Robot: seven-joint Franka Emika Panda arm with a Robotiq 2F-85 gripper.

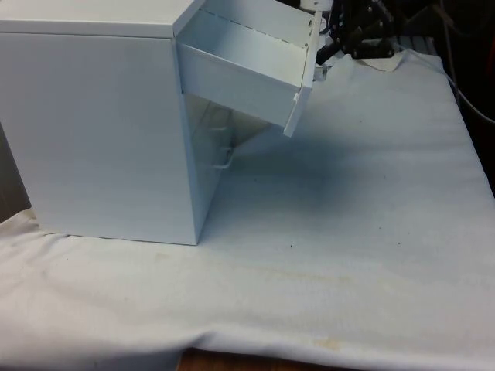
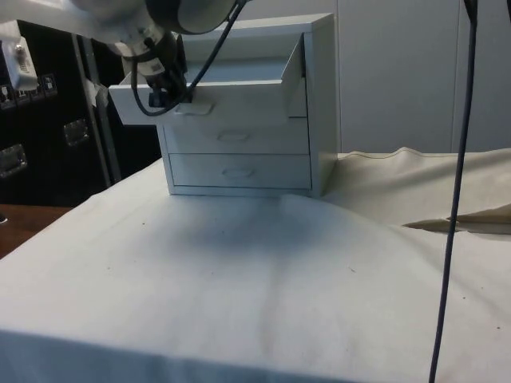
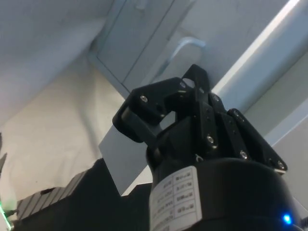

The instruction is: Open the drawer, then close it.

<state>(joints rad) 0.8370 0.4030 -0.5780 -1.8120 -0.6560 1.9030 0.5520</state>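
Black two-finger gripper (image 2: 169, 97) closed at front of pulled-out, sagging top white drawer (image 1: 246, 68) of white wooden chest (image 1: 100, 127), at twelve o'clock on white cloth (image 1: 348, 232)

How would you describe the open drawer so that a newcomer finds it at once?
Find the white chest on the cloth. Of its three drawers, take the top drawer: it alone is pulled far out and sags forward, while the middle drawer and bottom drawer sit flush.

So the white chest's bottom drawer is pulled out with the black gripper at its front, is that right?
Not quite: it is the top drawer of the white chest of drawers that is pulled out, as the side view shows; the two lower drawers are shut. The black gripper is indeed at its front.
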